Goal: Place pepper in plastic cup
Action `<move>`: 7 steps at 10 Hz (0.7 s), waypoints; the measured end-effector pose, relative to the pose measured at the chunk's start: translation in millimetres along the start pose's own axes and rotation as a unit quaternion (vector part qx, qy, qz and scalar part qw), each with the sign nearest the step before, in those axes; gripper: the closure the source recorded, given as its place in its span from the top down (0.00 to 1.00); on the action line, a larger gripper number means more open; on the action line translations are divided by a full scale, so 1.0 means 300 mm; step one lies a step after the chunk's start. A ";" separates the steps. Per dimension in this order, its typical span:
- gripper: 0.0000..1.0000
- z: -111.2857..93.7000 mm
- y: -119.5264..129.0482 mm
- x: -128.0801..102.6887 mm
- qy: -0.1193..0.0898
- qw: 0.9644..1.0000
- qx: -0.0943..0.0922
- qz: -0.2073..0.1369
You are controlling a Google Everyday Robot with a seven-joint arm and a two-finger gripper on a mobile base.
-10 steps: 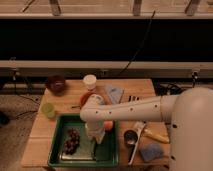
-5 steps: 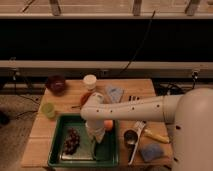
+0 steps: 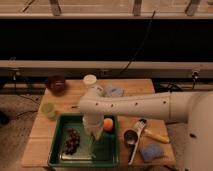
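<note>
1. Wooden table top (image 3: pixel 37 142) in front of a dark window wall carried a deep green plastic tray (image 3: pixel 53 159), and the robot's white arm reached over it from the right
2. The gripper (image 3: pixel 94 134) hung a little above that tray, between the bunch of dark purple grapes (image 3: pixel 71 141) and the round orange fruit (image 3: pixel 108 124), closer to the fruit; it was closed
3. Compared with half a second and a full second earlier, the gripper had closed and the arm had risen over the same spot in the tray, and no object but the pepper had shifted
4. The long, slim dark green pepper could not be picked out against the green tray floor; I judged it was held in the gripper
5. The small translucent yellow-green plastic cup (image 3: pixel 48 110) stood upright on the table just beyond the tray's far left corner, well apart from the gripper
6. So the rise read as a grasp already made, with the carry to the cup just begun
</note>
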 end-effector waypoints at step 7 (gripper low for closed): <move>0.00 -0.308 -0.216 0.068 -0.057 0.998 0.041 -0.002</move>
